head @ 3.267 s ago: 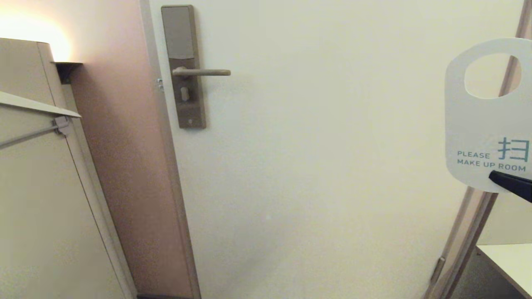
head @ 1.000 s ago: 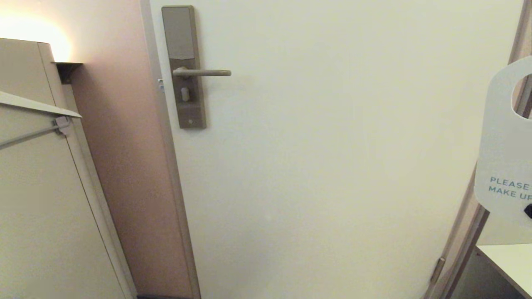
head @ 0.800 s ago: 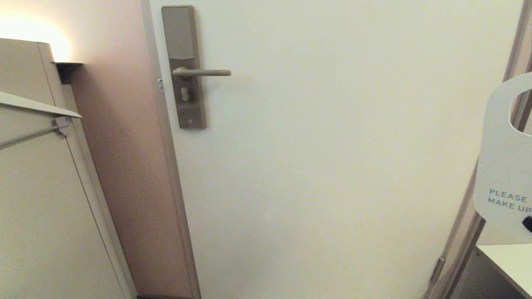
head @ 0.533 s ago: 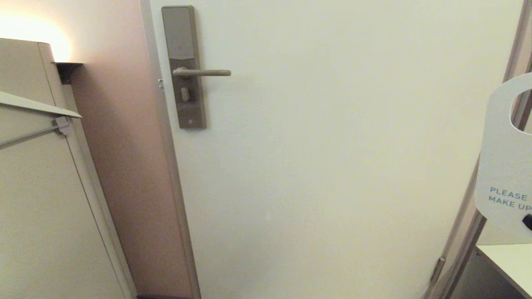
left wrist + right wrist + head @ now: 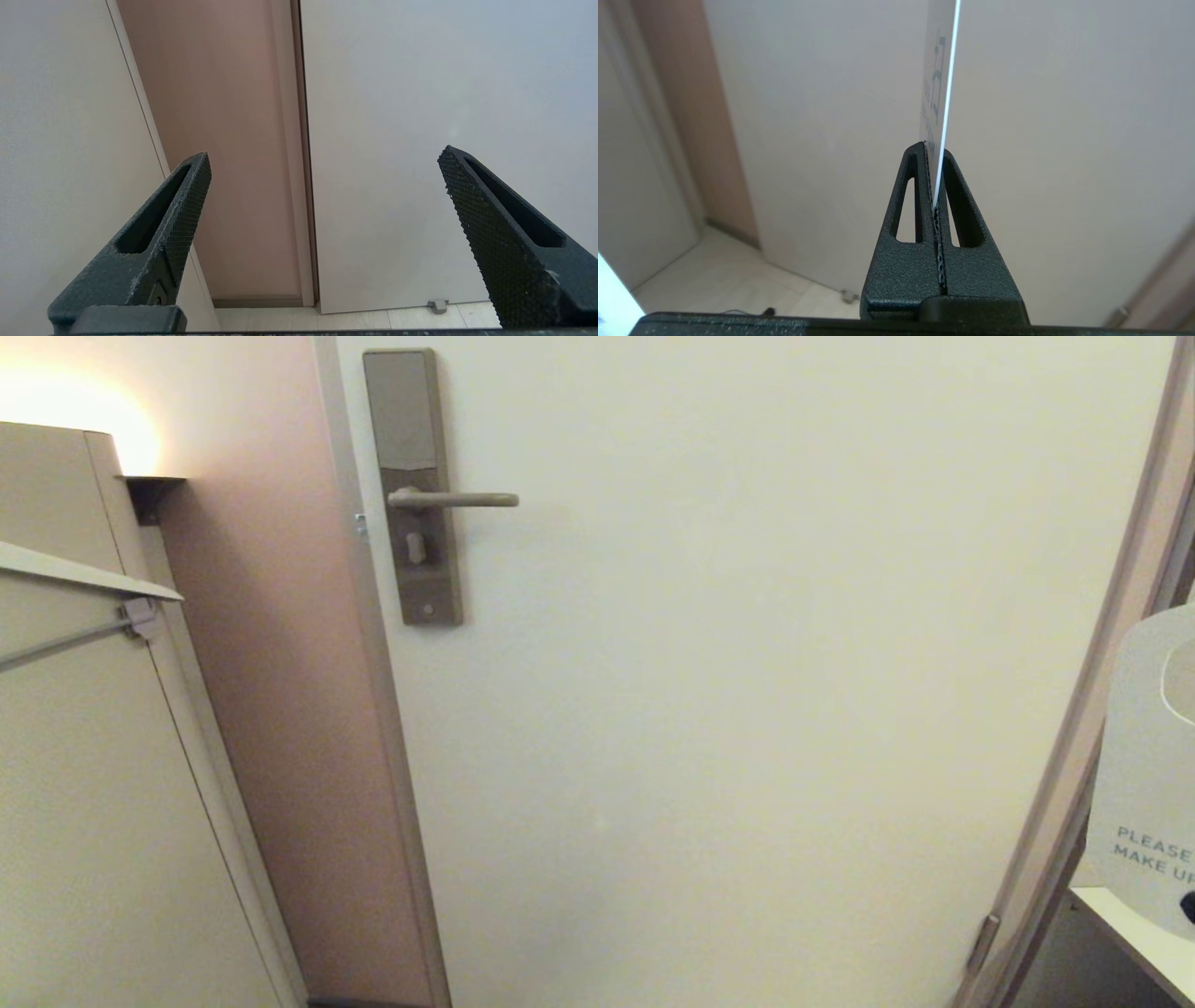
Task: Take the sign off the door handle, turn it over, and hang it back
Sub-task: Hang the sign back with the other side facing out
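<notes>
The sign (image 5: 1144, 756) is at the far right edge of the head view, upright. Its pale face reading "PLEASE MAKE UP" is turned toward me, and part of it is cut off by the frame. My right gripper (image 5: 933, 149) is shut on the sign's lower edge, and in the right wrist view the sign (image 5: 936, 70) rises edge-on from between the fingers. The door handle (image 5: 453, 500) sticks out level from its tall lock plate (image 5: 411, 420), far to the left of the sign, with nothing hanging on it. My left gripper (image 5: 324, 158) is open and empty, low before the door.
A beige cabinet (image 5: 75, 784) with a grey bar (image 5: 65, 639) stands at the left beside the door's edge. The door frame (image 5: 1083, 747) runs down the right. A white tabletop corner (image 5: 1134, 933) sits under the sign. A small door stop (image 5: 437, 304) is on the floor.
The sign has sunk and slid to the right, so less of it shows at the head view's edge. The door handle and the rest of the scene have not moved.
</notes>
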Available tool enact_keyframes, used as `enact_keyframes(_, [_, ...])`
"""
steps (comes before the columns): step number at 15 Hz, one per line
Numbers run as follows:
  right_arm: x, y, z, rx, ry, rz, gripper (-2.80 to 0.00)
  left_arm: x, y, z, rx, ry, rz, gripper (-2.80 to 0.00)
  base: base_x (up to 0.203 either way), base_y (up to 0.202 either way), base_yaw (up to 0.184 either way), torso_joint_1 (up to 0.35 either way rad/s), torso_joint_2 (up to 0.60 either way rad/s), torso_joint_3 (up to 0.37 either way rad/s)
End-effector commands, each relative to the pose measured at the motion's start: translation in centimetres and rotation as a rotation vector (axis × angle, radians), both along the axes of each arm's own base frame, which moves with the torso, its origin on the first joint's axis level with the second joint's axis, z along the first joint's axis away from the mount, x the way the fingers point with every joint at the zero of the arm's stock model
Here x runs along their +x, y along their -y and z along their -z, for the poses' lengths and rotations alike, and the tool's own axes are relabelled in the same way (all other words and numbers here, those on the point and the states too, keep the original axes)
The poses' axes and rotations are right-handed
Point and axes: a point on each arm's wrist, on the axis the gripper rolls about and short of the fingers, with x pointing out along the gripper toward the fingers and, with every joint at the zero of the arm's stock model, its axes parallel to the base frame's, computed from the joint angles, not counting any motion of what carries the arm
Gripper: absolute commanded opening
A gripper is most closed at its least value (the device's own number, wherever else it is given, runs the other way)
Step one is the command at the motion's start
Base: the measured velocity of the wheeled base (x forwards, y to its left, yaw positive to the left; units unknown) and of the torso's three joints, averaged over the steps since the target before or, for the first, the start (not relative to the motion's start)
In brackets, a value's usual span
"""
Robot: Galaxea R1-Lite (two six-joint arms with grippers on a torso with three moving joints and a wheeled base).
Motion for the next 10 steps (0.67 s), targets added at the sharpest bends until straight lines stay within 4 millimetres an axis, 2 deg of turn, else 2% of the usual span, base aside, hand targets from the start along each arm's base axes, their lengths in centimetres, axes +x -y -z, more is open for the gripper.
enact_keyframes(1, [-2.0,-0.1,1.6,-0.005,0.070,0.020,-2.80,0.0,0.0,0.0,0.001,0.000,0.001,0.00,0.000,0.000,0.000,0.000,0.00,0.000])
enact_keyframes(3, [-3.0,0.0,3.7,-0.009,0.046,0.103,-2.80,0.0,0.0,0.0,0.001,0.000,-0.001,0.00,0.000,0.000,0.000,0.000,0.00,0.000])
enact_keyframes(5, [-3.1,0.3,4.8,-0.014,0.014,0.212,-2.80,0.0,0.0,0.0,0.001,0.000,-0.001,0.00,0.000,0.000,0.000,0.000,0.00,0.000])
enact_keyframes(10, [-4.7,0.5,7.7,-0.023,0.013,0.255,-2.80,0.0,0.0,0.0,0.001,0.000,-0.001,0.00,0.000,0.000,0.000,0.000,0.00,0.000])
